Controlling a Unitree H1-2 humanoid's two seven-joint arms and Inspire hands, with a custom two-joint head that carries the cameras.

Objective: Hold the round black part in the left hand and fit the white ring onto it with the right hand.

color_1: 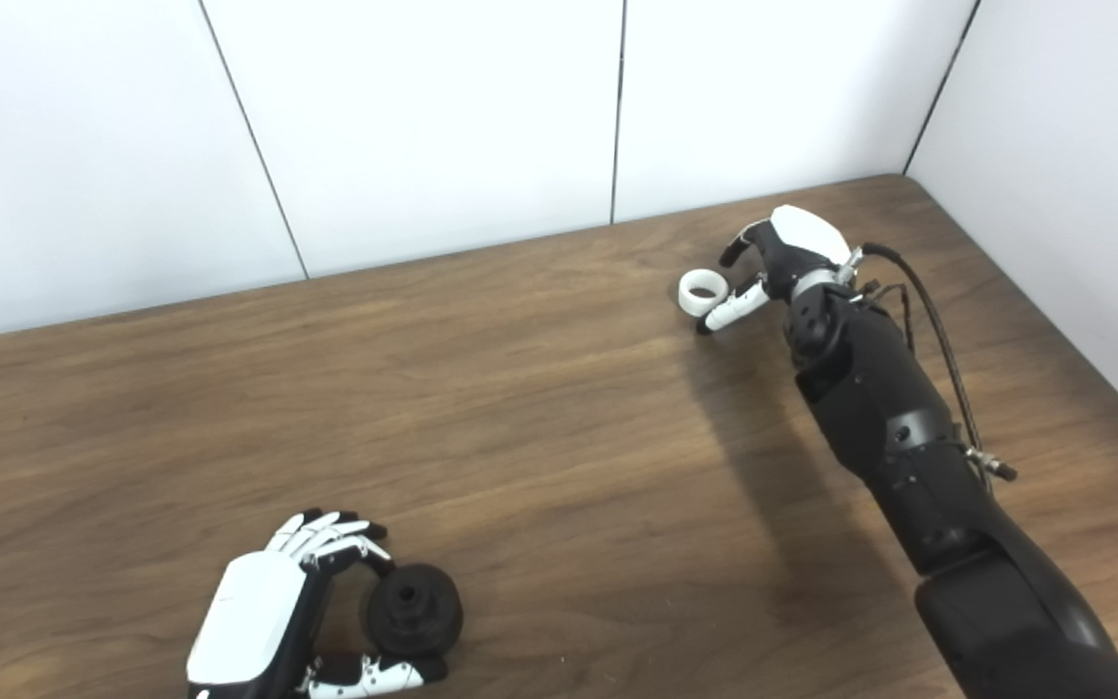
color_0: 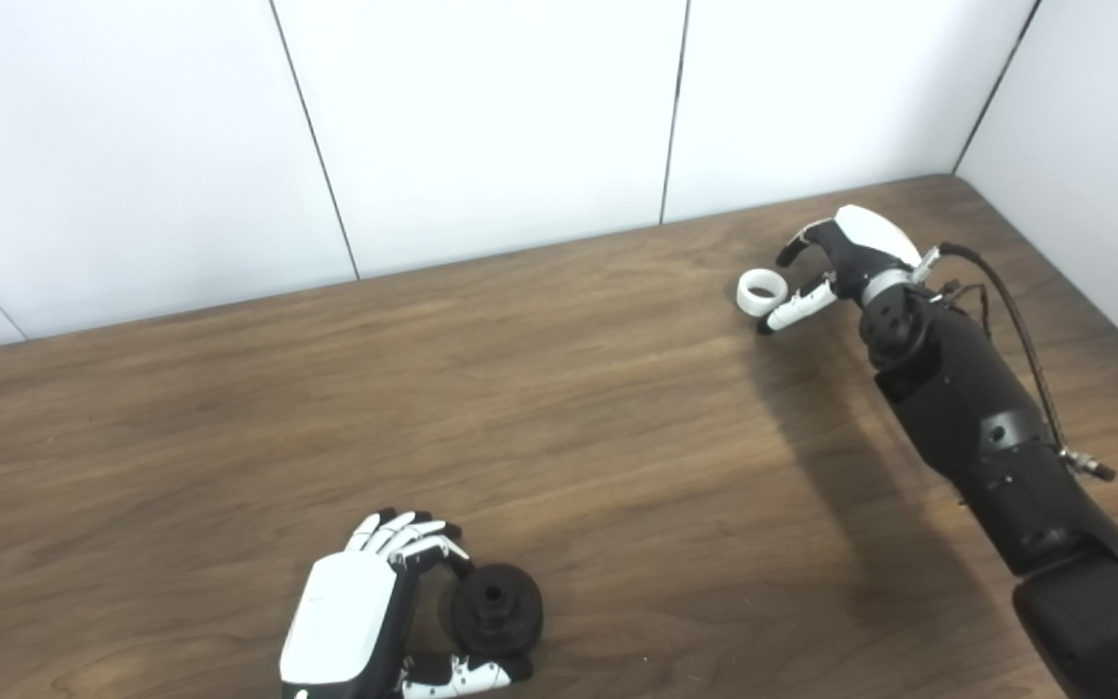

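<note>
Left eye view: The wooden table [color_0: 559,408] is running up to a white panelled wall [color_0: 481,116]. The left hand [color_0: 365,612] is lying at the near edge of the table, its white back facing up. Its fingers [color_0: 404,534] are curling over the far side of the round black part [color_0: 498,610], and its thumb [color_0: 462,672] is reaching along the near side. The hand is cupping the part loosely; whether the part is resting on the table or being lifted cannot be told. The part is showing a small hole in its centre. Well apart, near the far right corner, the right hand [color_0: 836,267] is arching over the table, its dark forearm coming in from the lower right. The white ring [color_0: 762,289] is sitting just beside this hand, against the tip side of the thumb [color_0: 797,306]. The fingers above are spread away from the thumb; whether the hand is gripping the ring cannot be told.

Right eye view: The same layout is appearing from slightly to the right. The left hand [color_1: 273,607] is again wrapping the round black part [color_1: 413,607] between fingers and thumb. The white ring [color_1: 702,291] is lying on the table, touching or nearly touching the thumb of the right hand [color_1: 777,257]. A cable [color_1: 937,349] is looping along the right forearm.
</note>
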